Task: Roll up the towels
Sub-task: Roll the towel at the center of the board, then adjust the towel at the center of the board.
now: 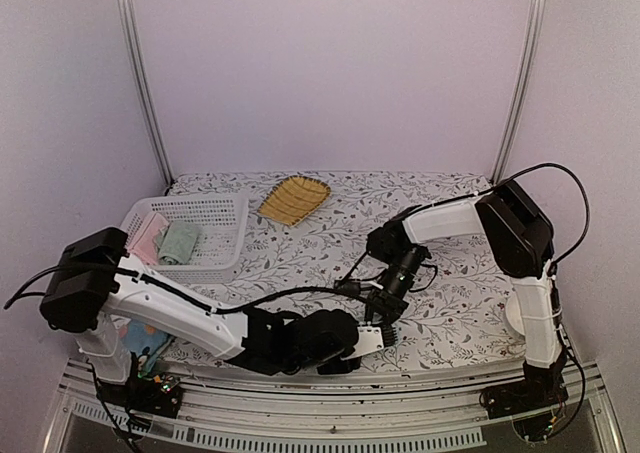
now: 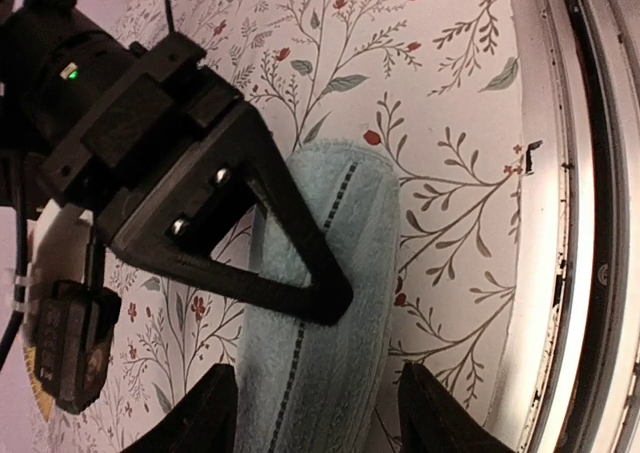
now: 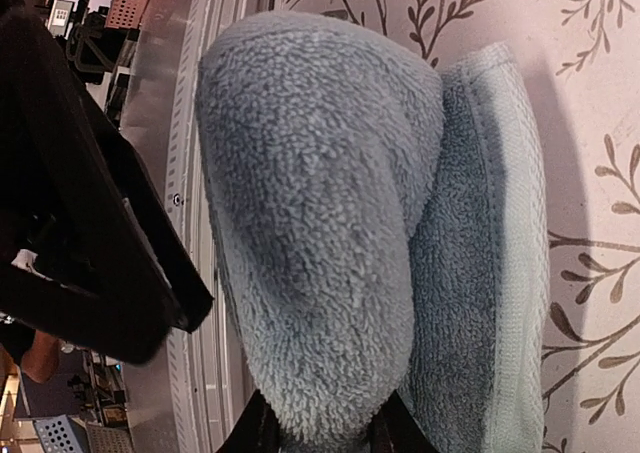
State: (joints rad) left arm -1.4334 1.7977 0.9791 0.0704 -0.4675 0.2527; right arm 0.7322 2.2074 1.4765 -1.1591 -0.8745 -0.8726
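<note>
The plain light-blue terry towel [image 2: 335, 303] lies partly rolled on the flowered tablecloth near the front edge. My left gripper [image 2: 320, 373] is open, with a finger on each side of the towel. My right gripper [image 3: 325, 413] is shut on the thick rolled end of the towel [image 3: 320, 223]. Its black finger [image 2: 290, 253] shows across the towel in the left wrist view. In the top view both grippers meet at the near middle, left gripper [image 1: 362, 341] and right gripper [image 1: 386, 318], and they hide the towel. The printed towel [image 1: 145, 338] lies by the left arm's base.
A white basket [image 1: 225, 208] at the back left holds a pink and a green cloth. The yellow ribbed leaf-shaped tray [image 1: 294, 199] sits at the back middle. The table's metal front rail [image 2: 590, 223] runs close beside the towel.
</note>
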